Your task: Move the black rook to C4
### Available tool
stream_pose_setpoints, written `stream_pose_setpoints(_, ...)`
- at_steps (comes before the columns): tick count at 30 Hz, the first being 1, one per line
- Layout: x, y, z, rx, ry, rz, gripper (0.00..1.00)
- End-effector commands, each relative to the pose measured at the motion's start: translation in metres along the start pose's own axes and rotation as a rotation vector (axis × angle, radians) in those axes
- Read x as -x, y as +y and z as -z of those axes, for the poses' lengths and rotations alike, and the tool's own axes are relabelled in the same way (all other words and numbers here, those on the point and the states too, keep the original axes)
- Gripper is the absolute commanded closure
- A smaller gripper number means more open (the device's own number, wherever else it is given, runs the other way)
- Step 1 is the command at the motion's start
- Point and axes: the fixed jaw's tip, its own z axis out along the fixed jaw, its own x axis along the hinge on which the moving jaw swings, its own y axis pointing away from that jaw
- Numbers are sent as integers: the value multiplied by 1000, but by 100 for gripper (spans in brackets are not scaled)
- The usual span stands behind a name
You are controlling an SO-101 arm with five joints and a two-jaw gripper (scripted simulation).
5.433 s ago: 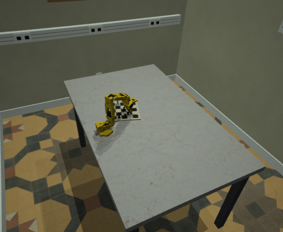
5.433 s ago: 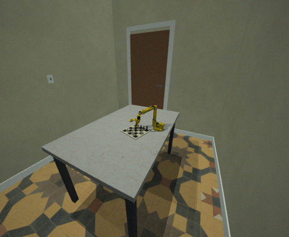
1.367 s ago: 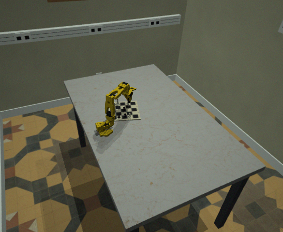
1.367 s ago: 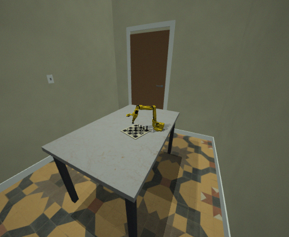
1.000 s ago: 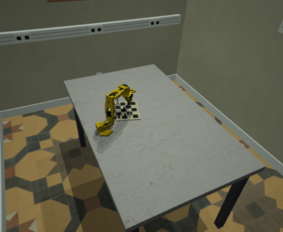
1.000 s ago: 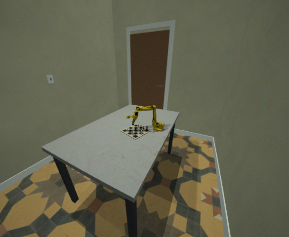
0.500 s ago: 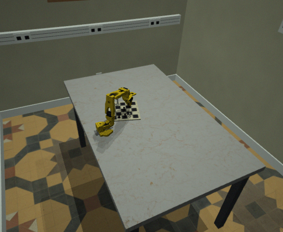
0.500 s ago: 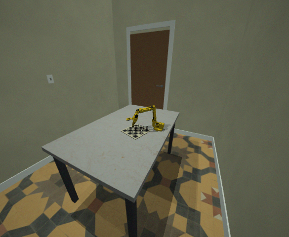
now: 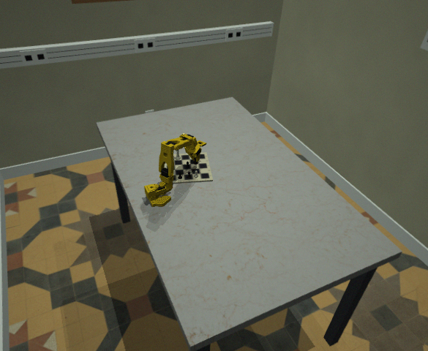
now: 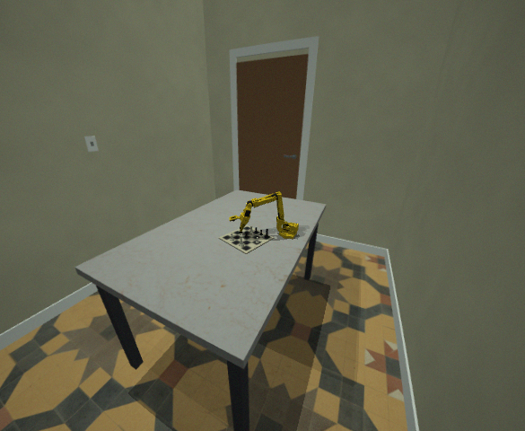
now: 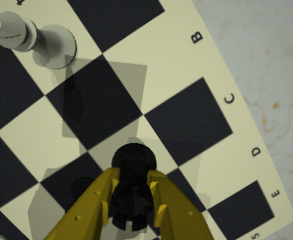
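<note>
We see the chessboard edge running down the right of the wrist frame, bare counter beyond. Our end effector is clamped on the black rook, bottom centre.

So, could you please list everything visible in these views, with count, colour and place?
Marble-topped table with dark legs: one, grey-white, middle of the room.
Checkered chessboard with lettered edge: one, cream and black, on the table beside the arm's base.
Black rook: one, black, held between the gripper's jaws over the board.
White chess piece: one plainly seen, off-white, standing on a light square, upper left of the wrist view; other small pieces are too tiny to count.
Wooden door: one, brown, white frame, far wall.
Patterned tile floor: orange, grey and red.
Arm: one, yellow, on the table.
Gripper: one, yellow, closed on the rook.
</note>
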Motion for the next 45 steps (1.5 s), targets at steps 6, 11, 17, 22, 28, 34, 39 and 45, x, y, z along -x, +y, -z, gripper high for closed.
stream_pose_setpoints(6, -9, 3, -7, 4, 30, 13, 100)
stream_pose_setpoints(11, -13, 3, -9, 4, 30, 13, 100)
stream_pose_setpoints(17, -14, 3, -10, 4, 30, 13, 100)
stream_pose_setpoints(22, -12, 3, -8, 4, 30, 13, 100)
stream_pose_setpoints(28, -10, 3, -4, 4, 30, 13, 100)
stream_pose_setpoints(34, -9, 3, -4, 4, 30, 13, 100)
stream_pose_setpoints(39, -6, 3, -2, 4, 29, 13, 100)
stream_pose_setpoints(45, -4, 3, -1, 4, 29, 12, 100)
